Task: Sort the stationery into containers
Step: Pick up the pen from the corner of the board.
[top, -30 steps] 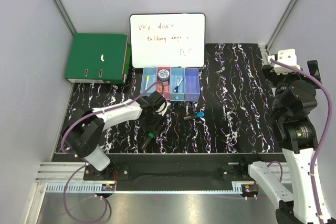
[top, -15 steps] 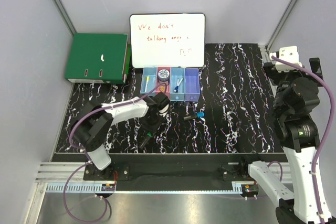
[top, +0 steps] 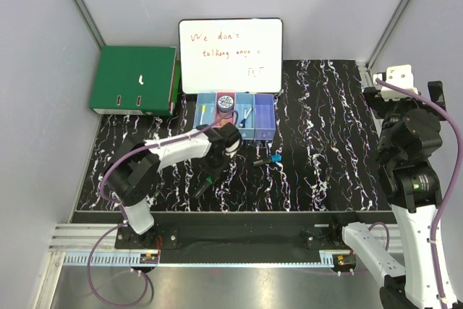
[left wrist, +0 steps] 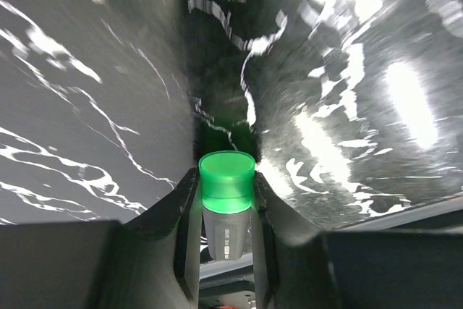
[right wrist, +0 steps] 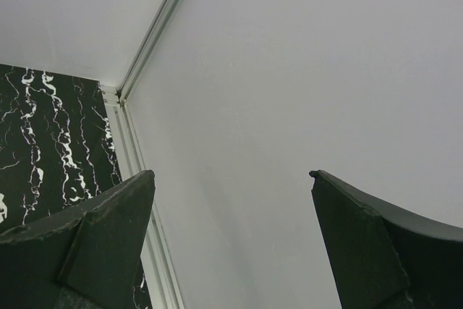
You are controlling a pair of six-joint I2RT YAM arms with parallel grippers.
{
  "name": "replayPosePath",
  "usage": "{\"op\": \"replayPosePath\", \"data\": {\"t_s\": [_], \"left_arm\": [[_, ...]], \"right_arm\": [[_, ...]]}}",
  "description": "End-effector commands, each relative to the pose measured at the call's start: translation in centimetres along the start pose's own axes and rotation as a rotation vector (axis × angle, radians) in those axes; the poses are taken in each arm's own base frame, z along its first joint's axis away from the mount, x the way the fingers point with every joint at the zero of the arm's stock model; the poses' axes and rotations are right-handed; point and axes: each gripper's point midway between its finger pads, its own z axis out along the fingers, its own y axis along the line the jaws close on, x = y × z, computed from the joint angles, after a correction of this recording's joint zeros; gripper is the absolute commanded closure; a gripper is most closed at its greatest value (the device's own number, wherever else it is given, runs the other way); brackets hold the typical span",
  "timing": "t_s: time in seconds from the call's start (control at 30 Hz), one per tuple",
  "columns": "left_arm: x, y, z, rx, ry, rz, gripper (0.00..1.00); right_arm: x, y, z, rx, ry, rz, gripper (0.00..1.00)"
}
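Gripping: my left claw (left wrist: 226, 173) is pinched on a green-capped marker (left wrist: 226, 192), its cap pointing out past my fingertips.
Marker's place: on the near side of the containers (top: 265, 117), by their left end, over the table (top: 325, 142); I cannot tell whether it touches.
Right claw (right wrist: 231, 173): spread wide, holding nothing, well to the right of the containers, facing a bare wall.
Loose item: a dark pen with a blue part (top: 266, 158) lies just in front of the containers' purple end.
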Motion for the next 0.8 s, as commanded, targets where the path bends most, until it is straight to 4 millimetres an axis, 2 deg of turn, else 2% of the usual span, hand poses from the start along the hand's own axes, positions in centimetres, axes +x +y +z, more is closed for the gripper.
{"op": "replayPosePath", "data": {"t_s": [0.0,0.03,0.07,0.13,0.17,0.2,0.23,0.3,0.33,0.37,0.4,0.43,0.47,0.5,0.53,0.6,0.63,0.67,0.77], "left_arm": [[-6.3,1.3,-3.8,0.014,-0.176,-0.039,1.00],[-7.1,1.5,-4.3,0.028,-0.193,-0.051,1.00],[-8.8,2.0,-5.7,0.039,-0.237,-0.076,1.00],[-10.5,1.7,-6.9,0.092,-0.269,-0.087,1.00],[-12.6,1.9,-8.8,0.108,-0.334,-0.095,1.00],[-13.5,1.8,-9.2,0.120,-0.350,-0.097,1.00],[-15.5,1.6,-11.3,0.140,-0.414,-0.095,1.00],[-17.6,1.5,-12.3,0.162,-0.453,-0.103,1.00],[-19.6,1.3,-14.5,0.188,-0.520,-0.104,1.00],[-20.7,1.5,-15.1,0.193,-0.546,-0.114,1.00],[-21.8,1.6,-14.7,0.198,-0.544,-0.126,1.00],[-23.6,1.5,-16.6,0.225,-0.603,-0.134,1.00],[-24.5,1.6,-17.0,0.232,-0.619,-0.145,1.00],[-25.4,1.5,-16.3,0.238,-0.614,-0.152,1.00],[-26.6,1.3,-17.6,0.253,-0.656,-0.149,1.00],[-27.6,1.1,-17.1,0.264,-0.664,-0.146,1.00],[-28.3,0.8,-17.7,0.290,-0.684,-0.143,1.00],[-28.5,0.8,-17.5,0.306,-0.683,-0.144,1.00],[-28.9,0.4,-18.5,0.406,-0.703,-0.169,1.00]], "right_arm": [[-0.9,-0.3,0.1,0.001,-0.030,0.027,0.03],[-0.9,-0.3,0.1,0.000,-0.029,0.027,0.03],[-0.7,-0.2,0.1,-0.001,-0.025,0.026,0.03],[-0.3,0.3,0.1,-0.016,-0.014,0.020,0.03],[-0.1,0.6,0.0,-0.032,-0.015,0.017,0.03],[0.1,1.0,-0.1,-0.047,-0.013,0.026,0.03],[0.6,1.5,-0.3,-0.072,0.004,0.015,0.03],[1.0,2.5,-0.5,-0.120,0.009,0.033,0.02],[1.6,3.4,-0.8,-0.160,0.030,0.025,0.03],[1.6,4.3,-1.0,-0.214,0.021,0.032,0.02],[1.4,5.0,-1.3,-0.257,0.018,0.062,0.02],[2.2,6.2,-2.0,-0.325,0.048,0.053,0.02],[1.9,7.6,-2.6,-0.408,0.034,0.069,0.02],[1.8,8.4,-3.1,-0.457,0.039,0.100,0.02],[2.4,9.3,-3.8,-0.515,0.068,0.097,0.02],[1.9,11.3,-5.0,-0.639,0.061,0.147,0.01],[2.2,12.3,-5.9,-0.706,0.083,0.152,0.01],[1.5,13.8,-7.2,-0.818,0.060,0.182,0.01],[1.0,16.9,-9.5,-1.004,0.097,0.311,0.01]]}}
